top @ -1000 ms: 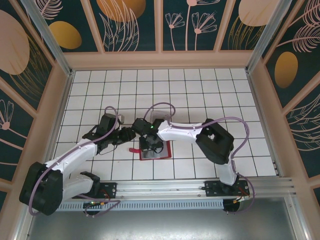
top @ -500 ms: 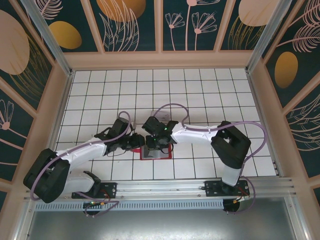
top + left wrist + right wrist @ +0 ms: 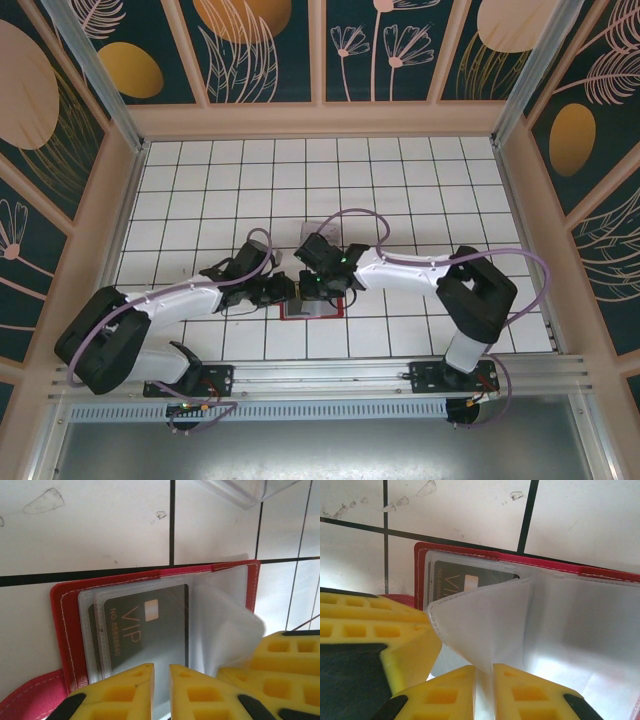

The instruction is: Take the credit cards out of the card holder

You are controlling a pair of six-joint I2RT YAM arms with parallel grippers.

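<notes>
The red card holder (image 3: 312, 309) lies open on the white tiled table, under both grippers. Its red cover (image 3: 62, 625) holds clear sleeves, and a grey credit card (image 3: 150, 630) marked VIP sits in one of them. My left gripper (image 3: 161, 680) has its yellow jaws nearly together over the near edge of that card and sleeve. My right gripper (image 3: 484, 680) is slightly open around a clear sleeve leaf (image 3: 485, 625), which is lifted off the card (image 3: 451, 580). In the top view the left gripper (image 3: 285, 291) and right gripper (image 3: 313, 287) almost touch.
A clear plastic box (image 3: 245, 490) stands just beyond the holder, seen from above as a pale shape (image 3: 312, 233). Wooden walls (image 3: 320, 120) ring the tiled table. The holder's red closure tab (image 3: 30, 700) sticks out at the left.
My left arm has swung right to the holder and its jaws have closed. The right arm has shifted slightly right, its gripper staying over the holder.
</notes>
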